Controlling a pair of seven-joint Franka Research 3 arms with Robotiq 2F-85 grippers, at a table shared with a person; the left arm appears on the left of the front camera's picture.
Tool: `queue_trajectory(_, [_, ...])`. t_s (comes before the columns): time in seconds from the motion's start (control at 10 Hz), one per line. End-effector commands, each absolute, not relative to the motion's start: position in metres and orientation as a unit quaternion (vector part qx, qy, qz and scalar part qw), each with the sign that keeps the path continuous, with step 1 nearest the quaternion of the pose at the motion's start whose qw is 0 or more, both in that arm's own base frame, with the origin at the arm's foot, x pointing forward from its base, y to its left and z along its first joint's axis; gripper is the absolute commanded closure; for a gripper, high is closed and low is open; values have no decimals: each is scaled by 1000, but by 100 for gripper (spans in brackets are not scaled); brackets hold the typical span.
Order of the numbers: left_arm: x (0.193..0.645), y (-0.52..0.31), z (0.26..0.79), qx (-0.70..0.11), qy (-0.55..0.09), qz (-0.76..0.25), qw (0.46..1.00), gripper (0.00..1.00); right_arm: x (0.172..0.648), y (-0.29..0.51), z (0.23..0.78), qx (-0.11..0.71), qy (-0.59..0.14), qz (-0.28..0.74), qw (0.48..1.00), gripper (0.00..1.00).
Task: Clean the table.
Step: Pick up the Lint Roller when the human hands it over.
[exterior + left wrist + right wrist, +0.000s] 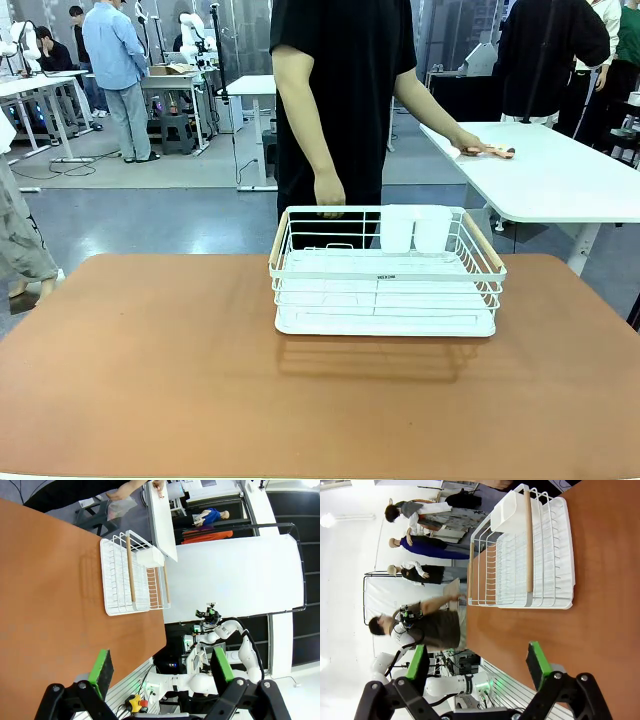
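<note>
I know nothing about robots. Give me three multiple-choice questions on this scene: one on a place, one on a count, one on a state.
1. Where does the white wire rack stand? A) on the reddish-brown table B) on the floor C) on a chair
2. How many wooden handles does the rack have? A) one B) two C) four
3. How is the robot's left hand? A) shut on a cloth B) open and empty C) gripping the rack
Answers: 1 A, its base lies flat on that table. 2 B, one bar tops each short side. 3 B, its green-padded fingers stand apart, nothing between.
</note>
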State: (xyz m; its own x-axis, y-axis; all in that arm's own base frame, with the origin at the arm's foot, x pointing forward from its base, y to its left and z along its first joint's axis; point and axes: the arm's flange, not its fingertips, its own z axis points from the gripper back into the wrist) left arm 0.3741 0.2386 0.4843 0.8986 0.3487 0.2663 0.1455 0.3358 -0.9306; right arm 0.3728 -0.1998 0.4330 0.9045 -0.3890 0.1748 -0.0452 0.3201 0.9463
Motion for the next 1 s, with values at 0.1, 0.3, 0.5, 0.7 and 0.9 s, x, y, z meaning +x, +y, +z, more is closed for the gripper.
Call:
queue_trajectory(0.1, [373, 240, 485, -575, -218, 64, 786, 0, 373, -200, 435, 576, -190, -108, 788, 0])
queue_trajectory(0.3, [373, 240, 485, -575, -218, 64, 786, 0, 373, -200, 435, 576, -190, -108, 788, 0])
queue_trajectory(0.5, [373, 240, 485, -575, -218, 64, 786, 0, 373, -200, 435, 576, -190, -108, 788, 0])
queue_trajectory(0.7, [373, 240, 485, -575, -218, 64, 786, 0, 373, -200, 435, 576, -190, -108, 788, 0])
queue_trajectory(0.9, [373, 240, 485, -575, -218, 64, 786, 0, 373, -200, 435, 576, -190, -108, 788, 0])
